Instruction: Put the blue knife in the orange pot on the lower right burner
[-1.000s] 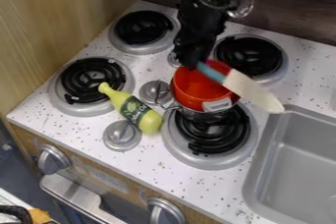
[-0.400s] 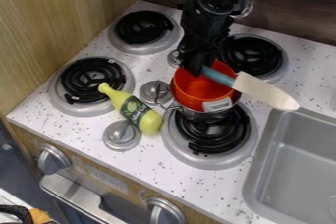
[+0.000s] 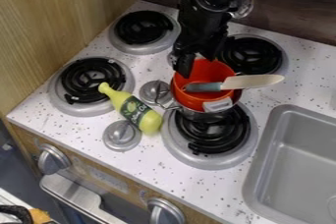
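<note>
One knife, the blue knife (image 3: pixel 246 81), is lying over the orange pot (image 3: pixel 226 93) at mid-frame, its handle (image 3: pixel 203 87) sitting inside the mouth, its blade (image 3: pixel 257 81) jutting past the R rim. The pot is standing at the upper part of the lower R burner (image 3: pixel 209 139). The gripper (image 3: pixel 199 64) is hanging just above, upper centre of frame, its fingers (image 3: pixel 184 67) parting w/ nothing between them; the knife is lying free.

Handling-wise, it's prob. weighing little, being stiff & toy-like, not fragile; the blade is looking smooth, so poss. slippery, & the handle is offering the better hold, approx. mid-length. W/ the blade overhanging, it's prob. risking a tip outward if nudged.

Its long axis is running nearly level across the frame, rising slightly to the R; the blade tip is pointing R, the butt L. Task's looking nearly done, tho the knife is resting only partly inside; if more depth is being wanted, tilting it handle-down is prob. the fix.
</note>
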{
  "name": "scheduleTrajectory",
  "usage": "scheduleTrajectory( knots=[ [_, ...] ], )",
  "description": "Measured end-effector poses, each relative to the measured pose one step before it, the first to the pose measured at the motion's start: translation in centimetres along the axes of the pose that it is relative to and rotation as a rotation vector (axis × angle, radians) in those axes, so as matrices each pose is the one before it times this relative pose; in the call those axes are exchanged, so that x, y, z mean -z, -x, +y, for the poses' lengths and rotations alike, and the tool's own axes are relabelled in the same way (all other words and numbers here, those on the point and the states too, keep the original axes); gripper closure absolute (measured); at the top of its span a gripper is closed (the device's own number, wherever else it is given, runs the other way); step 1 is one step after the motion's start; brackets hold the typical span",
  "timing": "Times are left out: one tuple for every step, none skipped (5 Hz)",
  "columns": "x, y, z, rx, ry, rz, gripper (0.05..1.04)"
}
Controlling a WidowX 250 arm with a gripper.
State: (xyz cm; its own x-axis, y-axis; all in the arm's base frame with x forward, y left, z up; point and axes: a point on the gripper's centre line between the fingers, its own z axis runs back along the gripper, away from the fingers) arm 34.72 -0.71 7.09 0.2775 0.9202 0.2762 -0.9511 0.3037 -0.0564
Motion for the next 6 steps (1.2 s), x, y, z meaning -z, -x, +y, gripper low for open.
scheduleTrajectory(
  knots=[
    [-0.199,-0.585,0.051,0.0223,-0.0111,-0.0118,0.081],
    [-0.748,-1.860,-0.567,0.0745,0.0127,-0.0200,0.084],
    [0.807,-1.314,0.466,0.0922,0.0156,-0.0008,0.084],
    [-0.129,-1.454,0.936,0.1430,0.0934,-0.0049,0.084],
    [0.614,-0.992,1.236,0.2581,0.0668,0.0059,0.084],
    [0.249,-0.584,0.028,0.2577,0.0297,-0.0346,0.084]
  ],
)
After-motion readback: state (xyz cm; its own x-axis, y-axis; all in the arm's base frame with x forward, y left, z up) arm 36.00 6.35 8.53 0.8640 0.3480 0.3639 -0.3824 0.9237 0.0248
